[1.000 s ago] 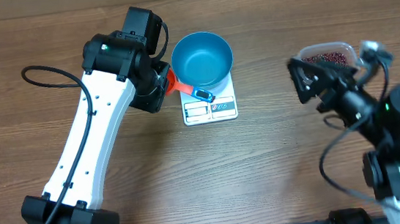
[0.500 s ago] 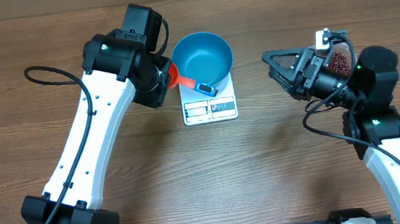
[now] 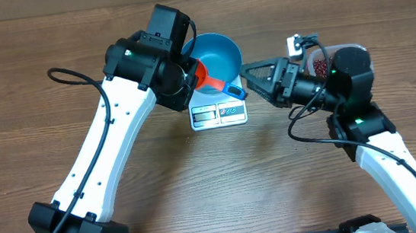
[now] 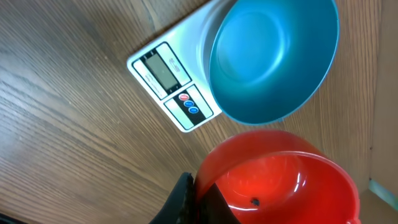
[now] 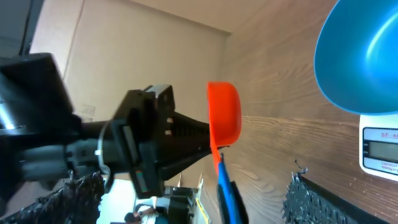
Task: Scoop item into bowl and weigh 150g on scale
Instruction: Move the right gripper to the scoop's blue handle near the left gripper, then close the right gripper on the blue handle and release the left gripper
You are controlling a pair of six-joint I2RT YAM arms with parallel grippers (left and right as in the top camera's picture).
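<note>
**Holding scoop beside bowl, handle toward open right hand**

Holds the scoop (image 3: 210, 78) in the left hand (image 3: 188, 80), shut on it close to the red cup. Hangs it above the worktop (image 3: 199, 178), over the near-left rim of the bowl (image 3: 224, 50). Sets its long axis on a slant in the overhead view, with the red cup up and left and the blue handle down and right. Aims the handle tip at the right hand (image 3: 255, 85). Turns the cup's mouth toward the left wrist camera, with one dark speck inside.

Spreads the right hand wide, fingers pointing left at the handle. Brackets the blue handle between those fingers in the right wrist view, unclamped; cannot tell whether touching.

Seats the bowl upright, mouth up, on the far end of the scale (image 3: 219, 114). Runs the scale's long axis far to near, display end toward the near edge of the worktop.

Shows the beans (image 3: 318, 67) in a clear tub (image 3: 320, 49) at the right, mostly hidden behind the right arm. Places them well apart from the bowl.
</note>
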